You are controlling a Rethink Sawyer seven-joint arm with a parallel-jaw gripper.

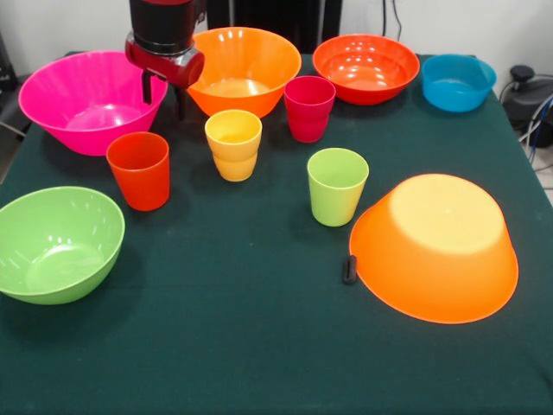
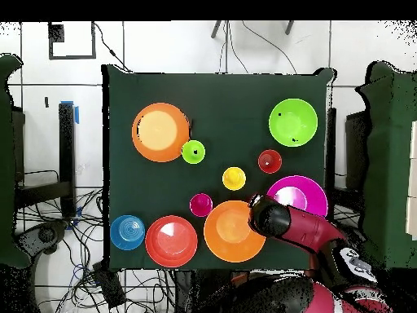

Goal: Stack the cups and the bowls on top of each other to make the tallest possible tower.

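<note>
Above the far left of the desk [image 1: 259, 363] our gripper [image 1: 163, 93] hangs between the pink bowl [image 1: 86, 99] and an upright orange bowl [image 1: 246, 67], its fingers [image 1: 147, 86] spread apart and grasping nothing. We see four cups standing apart mid-desk: orange-red [image 1: 139, 169], yellow [image 1: 233, 143], crimson [image 1: 308, 107], lime [image 1: 336, 185]. At near right another orange bowl [image 1: 435, 247] lies overturned; nothing is stacked.

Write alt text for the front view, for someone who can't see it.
A red and black robot gripper hangs between a pink bowl and an upright orange bowl on a dark green table. Four upright cups stand mid-table; another orange bowl lies upside down, with green, red-orange and blue bowls around.
</note>
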